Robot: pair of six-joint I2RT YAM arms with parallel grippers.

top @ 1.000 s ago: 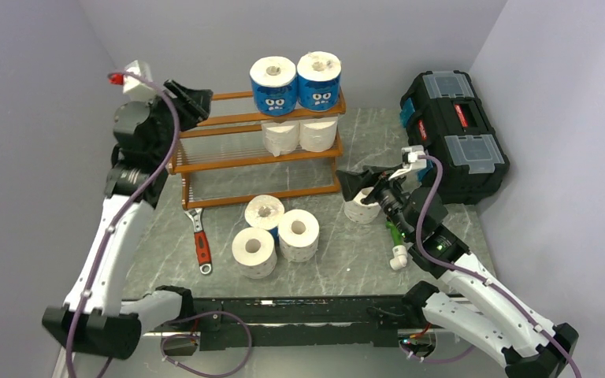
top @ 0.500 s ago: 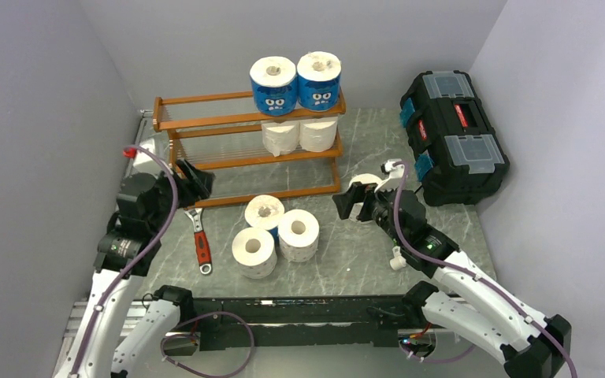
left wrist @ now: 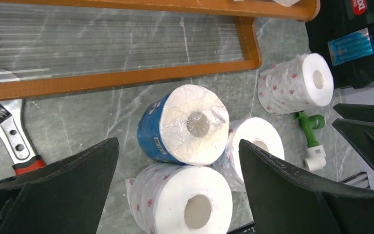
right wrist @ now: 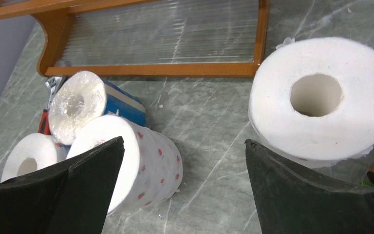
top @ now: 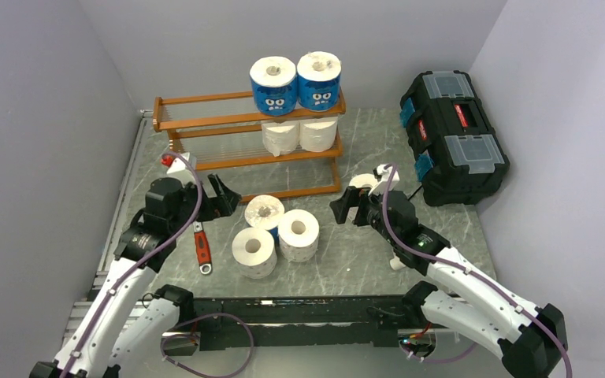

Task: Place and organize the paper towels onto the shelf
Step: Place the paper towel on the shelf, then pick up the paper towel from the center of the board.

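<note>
Where stacked highest, paper towels (top: 273, 75) show faces (top: 274, 102).

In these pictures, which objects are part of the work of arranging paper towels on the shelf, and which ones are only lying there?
Part of the job: the shelf; four rolls already on it; three loose rolls in a cluster; one loose roll apart from them.
Only lying there: the wrench; the black toolbox; the green pipe fitting.

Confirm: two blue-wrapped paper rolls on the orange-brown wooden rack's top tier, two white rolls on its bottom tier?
No: the white rolls sit on the middle tier of the orange-brown wooden rack, as the top external view shows.
</note>
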